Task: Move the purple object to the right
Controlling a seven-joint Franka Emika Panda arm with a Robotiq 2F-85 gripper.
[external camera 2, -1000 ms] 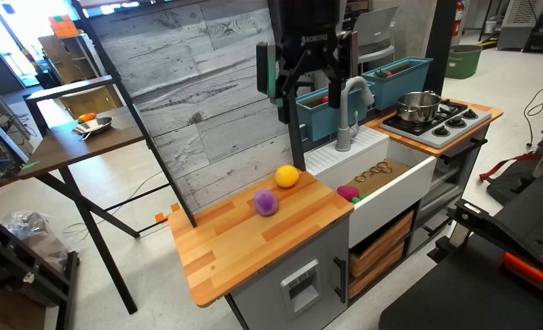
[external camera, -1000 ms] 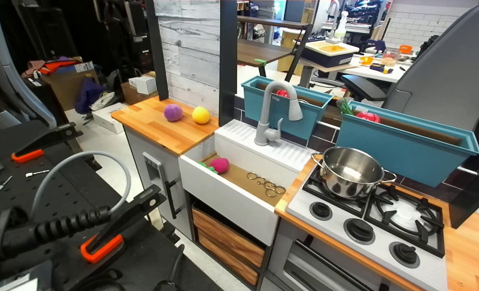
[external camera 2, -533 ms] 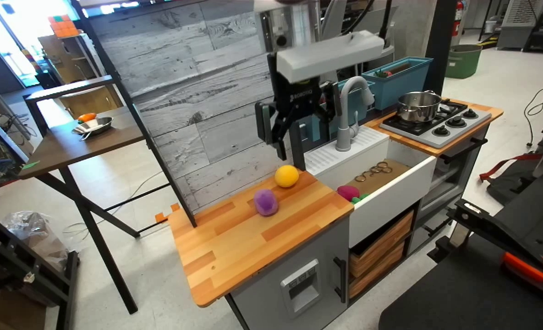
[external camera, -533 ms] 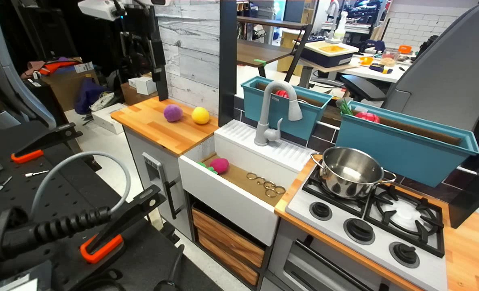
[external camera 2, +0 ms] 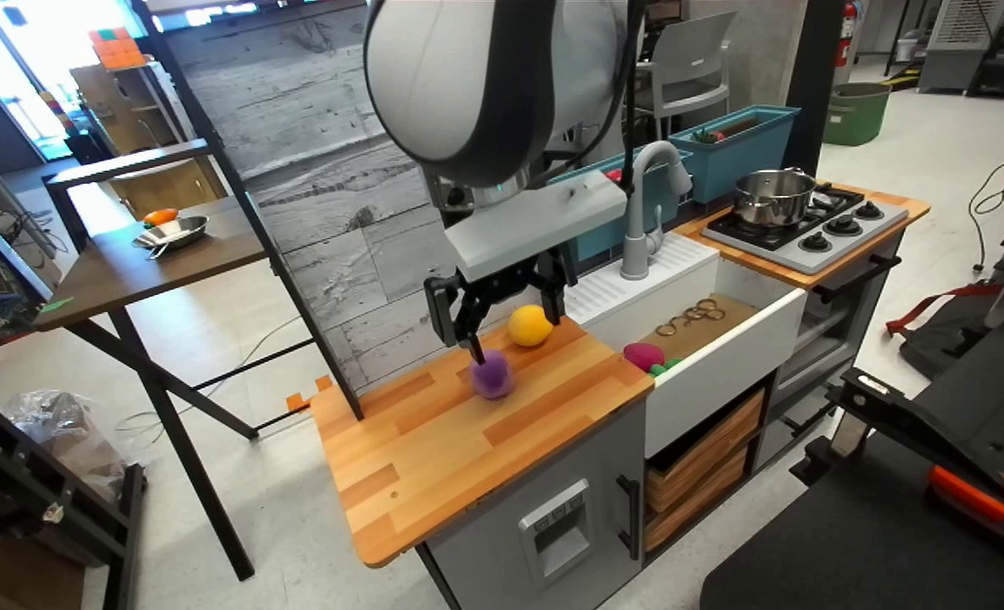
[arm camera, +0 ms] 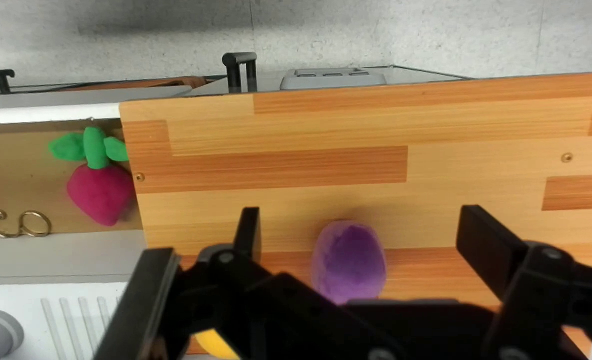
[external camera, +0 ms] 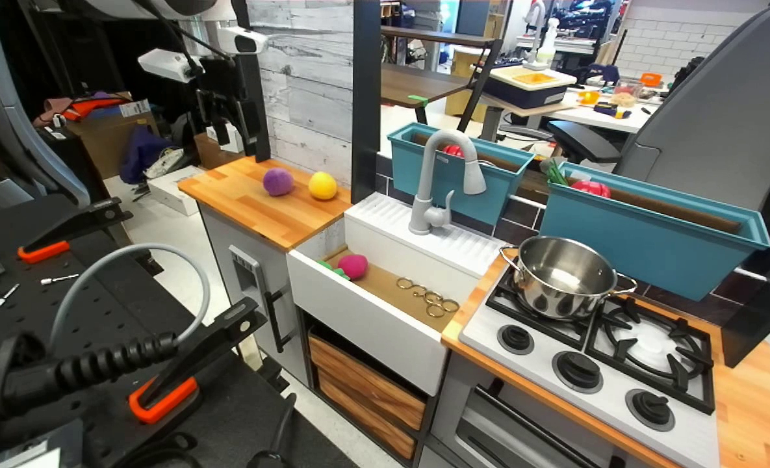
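We see the purple ball (arm camera: 354,265) resting on the wooden counter (external camera 2: 434,457), near the yellow ball (external camera 2: 529,325), and in the last second it does not move. The tool (arm camera: 361,230) does: in both exterior views it is now lower than half a second ago, above the counter, spread wide and holding nothing. In the wrist view the purple ball appears between its two sides, so we judge that it prepares for grasping, and the moving to the right is not yet begun.

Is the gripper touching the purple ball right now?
Apart. In an exterior view, a clear gap shows between the open gripper and the purple ball, which sits lower, on the wooden counter.
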